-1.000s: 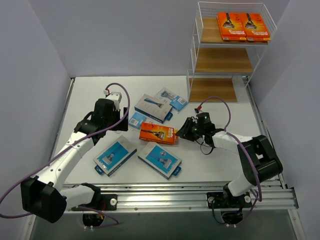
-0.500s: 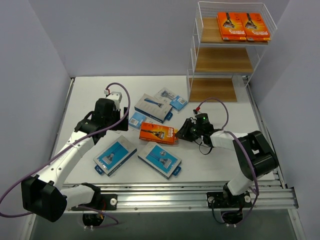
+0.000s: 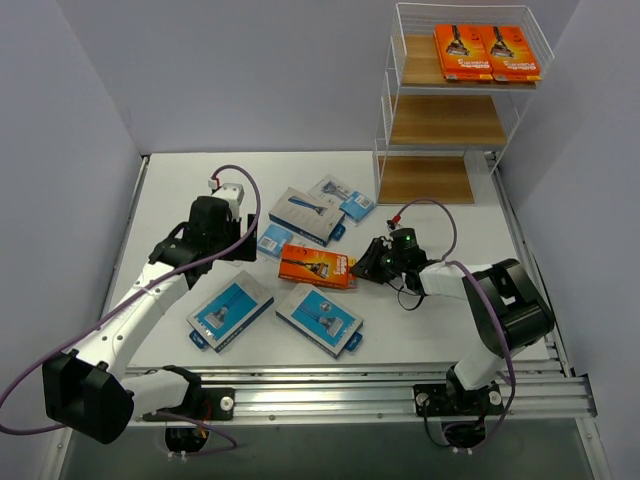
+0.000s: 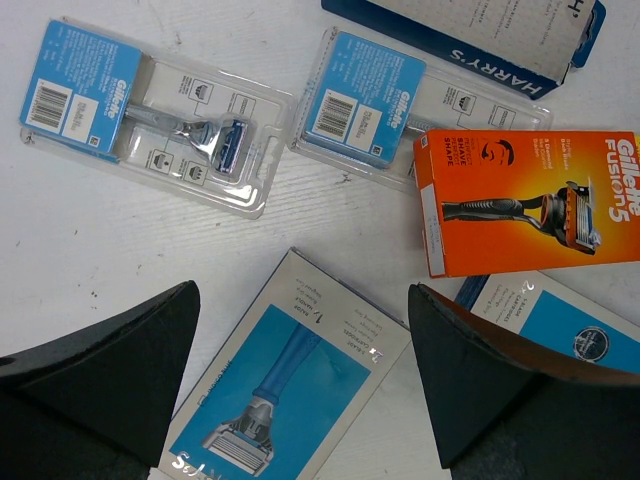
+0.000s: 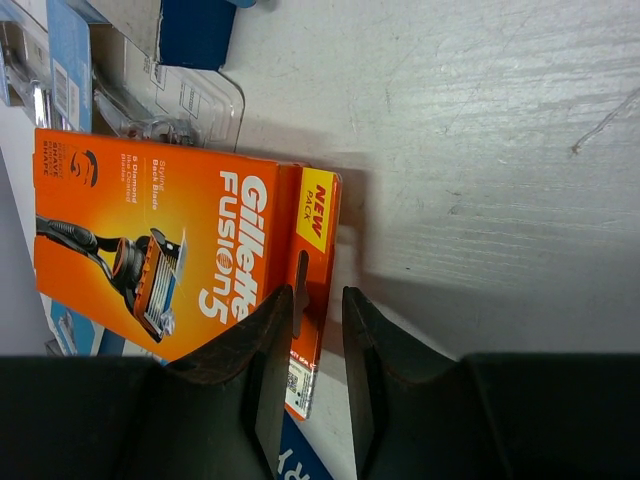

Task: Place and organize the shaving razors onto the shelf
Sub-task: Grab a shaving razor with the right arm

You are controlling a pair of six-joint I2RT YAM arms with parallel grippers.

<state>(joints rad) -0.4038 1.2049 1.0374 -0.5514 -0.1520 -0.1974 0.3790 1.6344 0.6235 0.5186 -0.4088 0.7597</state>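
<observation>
An orange razor box (image 3: 316, 266) (image 5: 180, 260) lies flat mid-table. My right gripper (image 3: 362, 266) (image 5: 318, 300) straddles its hang-tab end with narrowed jaws; a thin gap shows between one finger and the box edge. My left gripper (image 3: 236, 242) (image 4: 303, 290) hovers wide open and empty above a blue razor box (image 4: 290, 390) (image 3: 230, 310). Two clear blister packs (image 4: 150, 115) (image 4: 390, 105) lie beyond it. The white wire shelf (image 3: 388, 110) stands at the back right, with two orange boxes (image 3: 463, 52) (image 3: 510, 52) on its top tier.
Another blue box (image 3: 320, 318) lies near the front. A blue-and-grey box (image 3: 306, 215) and a blister pack (image 3: 343, 198) lie behind the orange one. The shelf's middle tier (image 3: 447, 122) and bottom tier (image 3: 425, 180) show bare wood. Grey walls flank both sides.
My right gripper's jaws have narrowed around the orange box's tab end, and the arm has edged slightly left. The left arm has not moved.
</observation>
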